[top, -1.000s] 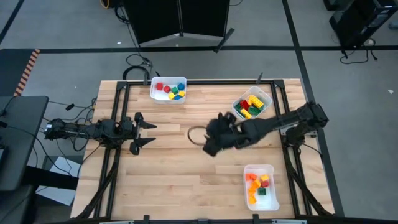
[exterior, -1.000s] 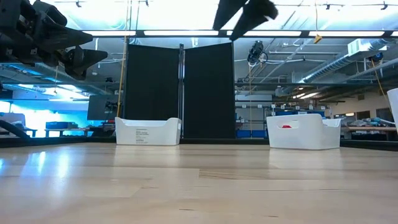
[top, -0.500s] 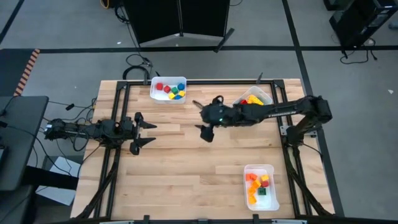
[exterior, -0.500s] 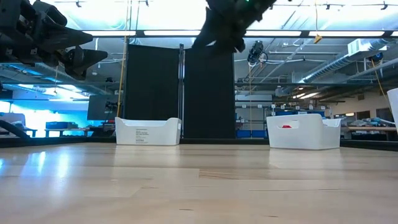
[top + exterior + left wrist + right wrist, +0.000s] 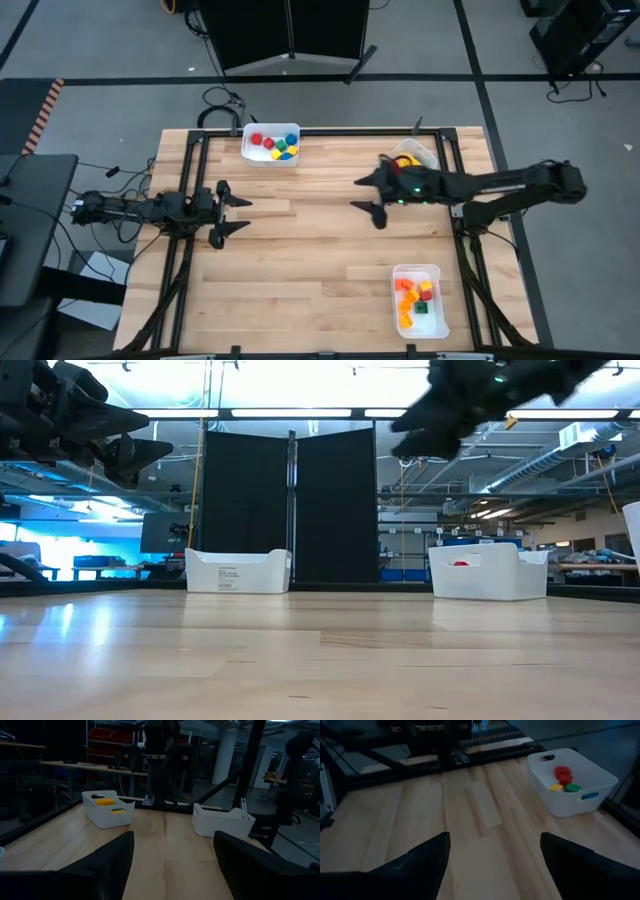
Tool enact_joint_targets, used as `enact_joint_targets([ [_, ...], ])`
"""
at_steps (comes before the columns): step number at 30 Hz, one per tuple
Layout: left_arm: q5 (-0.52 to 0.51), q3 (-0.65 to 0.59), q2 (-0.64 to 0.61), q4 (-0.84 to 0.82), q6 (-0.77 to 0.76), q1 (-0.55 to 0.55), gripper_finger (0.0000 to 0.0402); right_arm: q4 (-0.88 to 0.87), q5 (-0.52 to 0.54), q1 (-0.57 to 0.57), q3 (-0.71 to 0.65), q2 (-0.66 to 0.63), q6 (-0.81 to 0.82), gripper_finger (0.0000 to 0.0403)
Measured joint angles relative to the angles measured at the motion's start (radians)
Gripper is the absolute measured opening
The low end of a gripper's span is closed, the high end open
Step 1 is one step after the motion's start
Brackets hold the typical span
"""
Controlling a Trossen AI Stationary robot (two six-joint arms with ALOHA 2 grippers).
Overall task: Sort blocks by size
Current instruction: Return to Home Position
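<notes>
The blocks lie in three white bins: red, blue, yellow and green ones in the far-left bin [image 5: 271, 143], which also shows in the right wrist view [image 5: 572, 782]; red, yellow and green ones in the far-right bin [image 5: 412, 155], partly hidden under my right arm; orange, red, green and yellow ones in the near-right bin [image 5: 418, 298]. My right gripper [image 5: 368, 197] is open and empty above the table's middle, right of centre, pointing toward the left edge. My left gripper [image 5: 238, 214] is open and empty at the left, pointing toward the right edge.
Bare wooden tabletop [image 5: 300, 270] lies between the two grippers and toward the near edge. In the low view both grippers hang high above the table, the left gripper [image 5: 140, 452] and the right gripper [image 5: 430, 430]. A black screen [image 5: 290, 505] stands beyond the far edge.
My right gripper has swung from the table's middle toward the far edge, then drawn back toward the right edge. It has turned so that its fingers now point toward the left edge, slanting down. No block has moved.
</notes>
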Motion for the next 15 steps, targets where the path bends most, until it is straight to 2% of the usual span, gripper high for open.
enact_joint_targets([
  [7, 0.000, 0.000, 0.000, 0.000, 0.000, 0.000, 0.0282, 0.037, -0.005, 0.011, -0.221, -0.238, 0.056, 0.0324],
  [15, 0.000, 0.000, 0.000, 0.000, 0.000, 0.000, 0.0282, 0.051, -0.005, 0.052, -0.399, -0.440, 0.085, 0.0323],
])
